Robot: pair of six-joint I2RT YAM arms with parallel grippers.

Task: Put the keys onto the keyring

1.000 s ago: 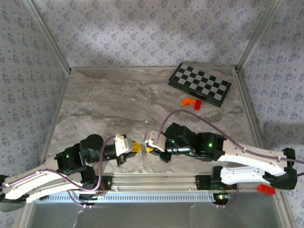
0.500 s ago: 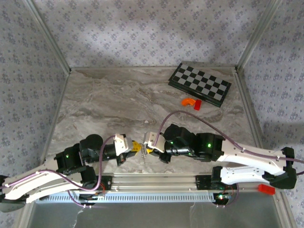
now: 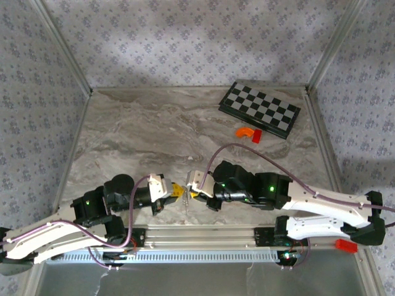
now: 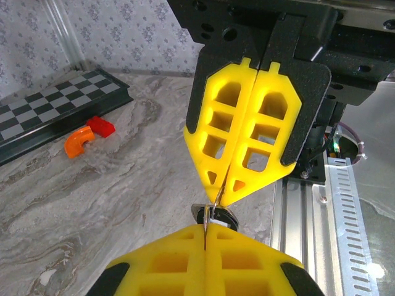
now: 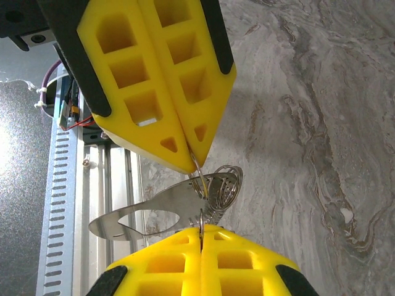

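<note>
My two grippers meet tip to tip well above the near middle of the table, the left gripper point(image 3: 180, 190) facing the right gripper point(image 3: 192, 193). Both are shut on thin metal of the keyring point(image 5: 154, 206), a pale silvery flat loop with coiled wire beside it that hangs between them point(image 3: 185, 201). In the right wrist view the left gripper point(image 5: 193, 165) pinches a wire loop above my own shut right gripper point(image 5: 202, 229). In the left wrist view the keys point(image 4: 227, 217) show as a small dark oval head between the left gripper point(image 4: 205, 227) and the right gripper point(image 4: 220, 200); what holds them I cannot tell.
A folded chessboard point(image 3: 260, 109) lies at the back right. In front of it sit an orange curved plastic piece point(image 3: 245, 131) and a small red block point(image 3: 257, 137). The metal mounting rail point(image 3: 203, 234) runs just in front of the grippers at the near edge.
</note>
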